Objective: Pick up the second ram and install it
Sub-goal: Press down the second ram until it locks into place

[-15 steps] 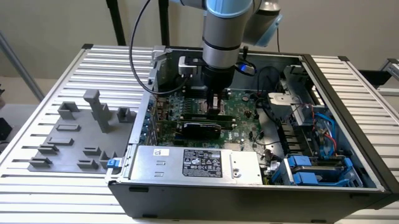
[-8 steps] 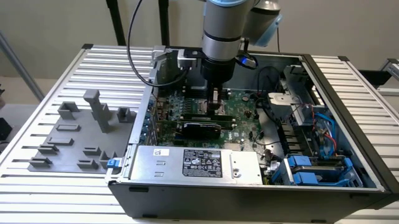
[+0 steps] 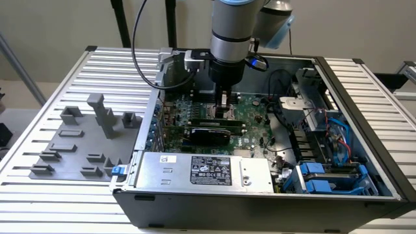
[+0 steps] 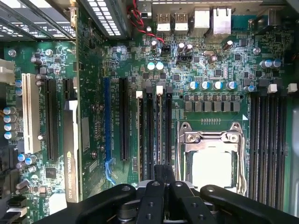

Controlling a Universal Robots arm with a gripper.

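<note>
Hand (image 4: 161, 179) over RAM slots (image 4: 154, 130)

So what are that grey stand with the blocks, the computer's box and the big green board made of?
The grey stand looks like matte plastic: dull, uniform, no glints. The computer's box seems to be painted sheet metal, thin-edged and dark grey. The green board looks like glossy lacquered circuit board, with fine traces and soldered parts.

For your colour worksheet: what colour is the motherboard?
Green, clearest in the wrist view: motherboard.
</note>
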